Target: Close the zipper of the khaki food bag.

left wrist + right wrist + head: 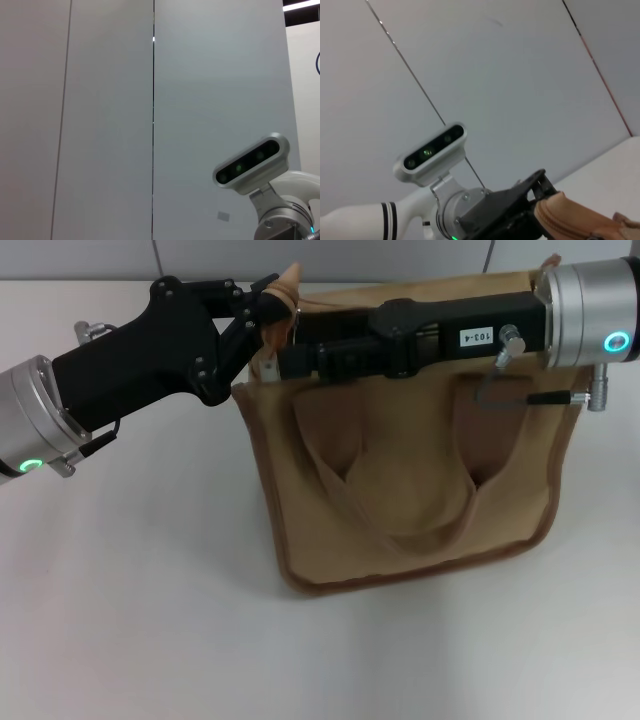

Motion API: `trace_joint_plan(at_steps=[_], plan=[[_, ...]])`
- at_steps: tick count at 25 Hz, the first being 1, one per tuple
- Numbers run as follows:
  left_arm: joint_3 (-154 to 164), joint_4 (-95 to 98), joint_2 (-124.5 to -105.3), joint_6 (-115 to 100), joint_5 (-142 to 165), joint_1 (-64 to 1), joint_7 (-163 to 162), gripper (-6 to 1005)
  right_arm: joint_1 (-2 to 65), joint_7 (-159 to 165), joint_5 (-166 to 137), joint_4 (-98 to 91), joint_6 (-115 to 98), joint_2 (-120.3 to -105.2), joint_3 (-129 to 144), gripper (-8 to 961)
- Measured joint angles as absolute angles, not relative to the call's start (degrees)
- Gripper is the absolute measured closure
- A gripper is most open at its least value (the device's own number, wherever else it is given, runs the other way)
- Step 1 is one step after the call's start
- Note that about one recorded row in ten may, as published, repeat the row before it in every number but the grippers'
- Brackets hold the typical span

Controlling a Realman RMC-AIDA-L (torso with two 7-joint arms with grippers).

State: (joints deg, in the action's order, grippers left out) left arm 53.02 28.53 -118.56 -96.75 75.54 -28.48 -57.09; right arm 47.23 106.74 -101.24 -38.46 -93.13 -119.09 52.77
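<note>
Left gripper (268,302) pinches bag (400,530) top-left corner, anchoring. Right gripper (290,355) lies along zipper (330,308) near that end; its opening can't be told. Zip pull looks nearly finished.

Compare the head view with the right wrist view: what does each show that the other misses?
Only the head view shows the whole khaki food bag standing on the white table, its front handle loop, and the right hand reaching along the bag's top. Only the right wrist view shows the higher part of the wall panels behind and the wrist camera on the left arm. Both show the left hand gripping the bag's top corner.
</note>
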Motion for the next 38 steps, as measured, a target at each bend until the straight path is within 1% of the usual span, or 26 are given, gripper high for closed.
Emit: trace_joint_plan(at_steps=[13, 22, 27, 38], plan=[[52.9, 28.5, -118.56, -96.8, 75.3, -28.5, -57.2, 947, 47.1, 106.1, -101.0, -38.8, -93.6, -119.09, 53.0, 197], [52.6, 28.5, -118.51, -97.1, 75.2, -28.4, -57.3, 944, 46.8, 106.0, -101.2, -38.8, -93.6, -119.09, 53.0, 410], [52.9, 28.5, -118.56, -97.2, 75.3, -28.4, -57.3, 943, 46.7, 106.0, -101.1, -38.8, -93.3, -119.09, 53.0, 472], [53.0, 28.5, -118.56, -97.7, 75.5, -28.4, -57.3, 940, 46.7, 106.3, -101.0, -38.3, -91.9, -119.09, 53.0, 566]])
